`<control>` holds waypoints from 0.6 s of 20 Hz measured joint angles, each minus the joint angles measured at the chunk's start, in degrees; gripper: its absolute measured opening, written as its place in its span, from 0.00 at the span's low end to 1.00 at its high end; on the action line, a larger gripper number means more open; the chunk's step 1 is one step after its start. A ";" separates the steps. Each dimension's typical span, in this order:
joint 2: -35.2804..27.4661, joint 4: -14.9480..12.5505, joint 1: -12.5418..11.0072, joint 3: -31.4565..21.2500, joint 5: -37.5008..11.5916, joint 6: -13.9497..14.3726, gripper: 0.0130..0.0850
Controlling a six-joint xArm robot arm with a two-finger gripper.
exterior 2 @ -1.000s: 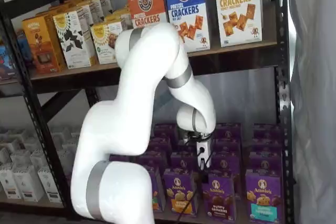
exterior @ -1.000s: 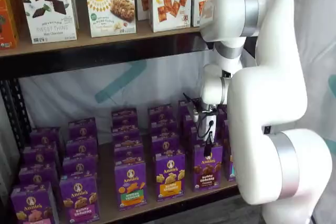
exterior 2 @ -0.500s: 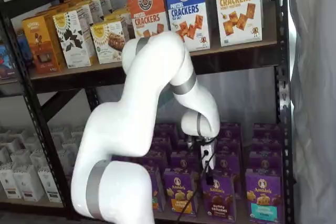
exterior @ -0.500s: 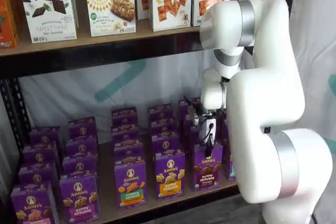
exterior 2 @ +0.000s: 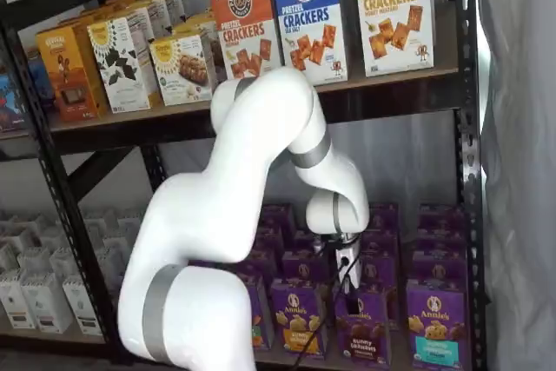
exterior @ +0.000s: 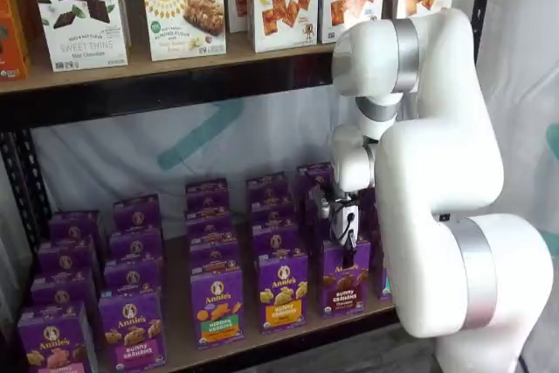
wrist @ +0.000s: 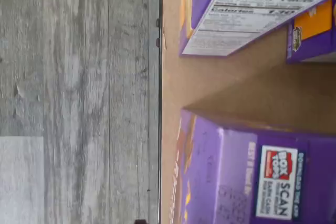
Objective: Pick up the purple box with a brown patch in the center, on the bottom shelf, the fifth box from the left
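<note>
The end effector (exterior: 342,231) hangs from the big white arm (exterior: 437,172), right above the purple box (exterior: 344,279). In both shelf views its white body and dark fingers are seen from the side, so I cannot tell if the fingers are apart or together. A black cable hangs beside it.

The purple box stands up straight at the front edge of the bottom shelf (exterior: 179,338). It is a small cardboard carton with flat sides and sharp corners. It has dark brown bunny crackers and a dark brown band on its front. In a shelf view (exterior 2: 362,327) it shows just under the fingers.

The bottom shelf is a flat brown wooden board in a black metal frame. Many more small purple cartons stand on it in rows. Just beside the purple box is a carton with a yellow-orange band (exterior: 282,291). Next to that is one with a green band (exterior: 217,305). More purple cartons stand close behind the purple box.

In the wrist view the brown board (wrist: 173,77) looks smooth, and past its edge is a grey wooden floor (wrist: 79,77). The shelf above holds big cracker boxes (exterior: 285,2).
</note>
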State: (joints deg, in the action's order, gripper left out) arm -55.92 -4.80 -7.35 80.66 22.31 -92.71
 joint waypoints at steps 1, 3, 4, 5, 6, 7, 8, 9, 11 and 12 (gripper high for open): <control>-0.18 0.05 0.01 0.23 0.15 -0.03 1.00; -0.46 -0.26 0.02 0.61 0.46 0.25 1.00; -0.60 -0.65 0.00 0.79 0.66 0.59 1.00; -0.69 -0.94 -0.01 0.90 0.80 0.84 1.00; -0.77 -1.22 -0.02 1.01 0.98 1.09 1.00; -0.84 -1.51 -0.03 1.09 1.12 1.35 1.00; -0.91 -1.74 -0.03 1.16 1.24 1.55 1.00; -0.95 -1.88 -0.04 1.22 1.38 1.67 1.00; -1.02 -1.97 -0.05 1.29 1.56 1.74 1.00; -1.04 -2.00 -0.05 1.31 1.63 1.77 1.00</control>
State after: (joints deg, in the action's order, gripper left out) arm -56.96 -6.80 -7.41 81.97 23.94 -90.94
